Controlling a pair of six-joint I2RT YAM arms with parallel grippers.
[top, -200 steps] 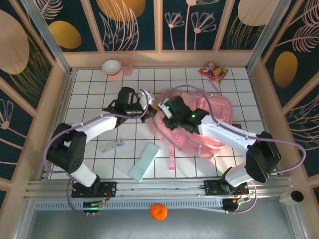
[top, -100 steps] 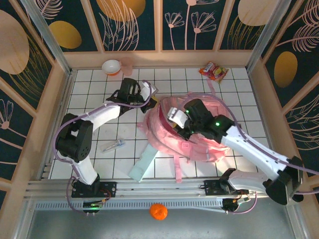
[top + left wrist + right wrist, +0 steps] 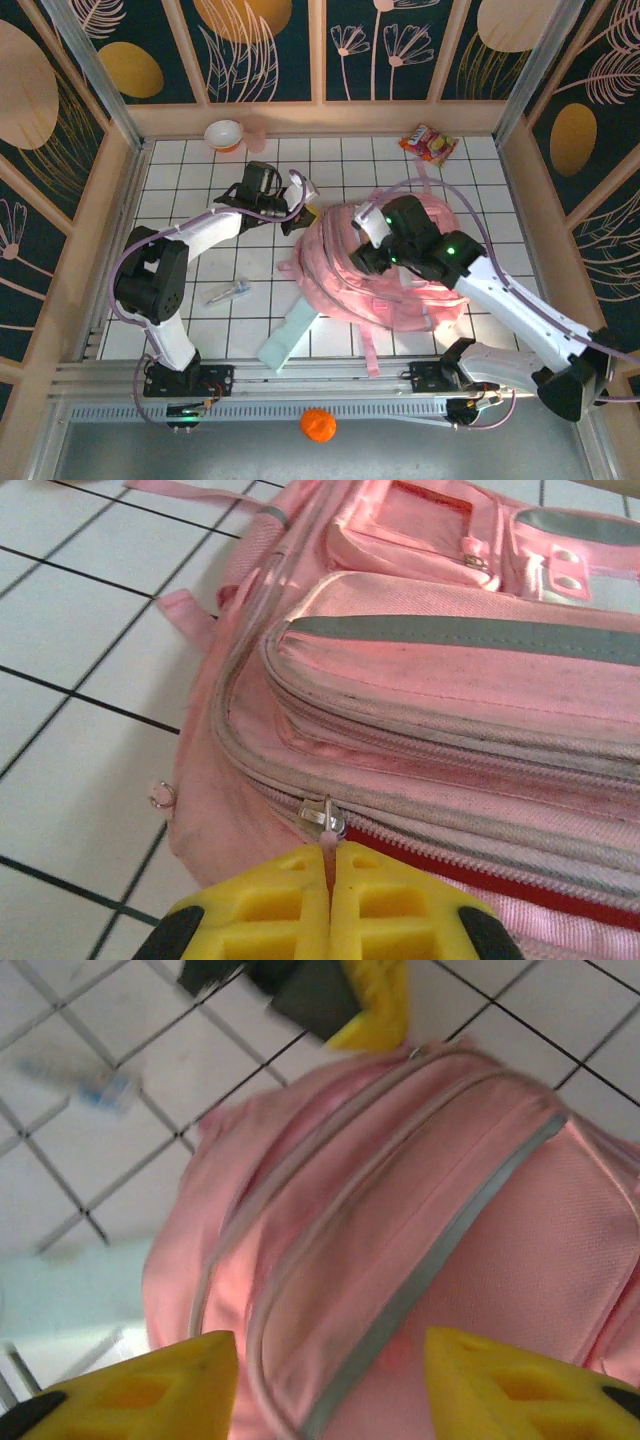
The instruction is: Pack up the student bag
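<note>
Pink student bag (image 3: pixel 400 285) on bench (image 3: pixel 180 185) | my left jaws clenched on its zipper pull (image 3: pixel 326 825) | right jaws released, hovering above | best: draw pull steadily along track

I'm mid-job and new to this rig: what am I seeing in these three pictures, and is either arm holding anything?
The left arm and right arm are robots bolted at the near table edge. The top view looks down from above. The other two views come from a camera on each wrist, showing its yellow fingers. The left fingers are shut on a zipper pull of the pink student bag. The right fingers stand open over the bag, holding nothing. Also on the tiled table: a bowl, a snack packet, a pale blue flat case and a small pen-like item.
</note>
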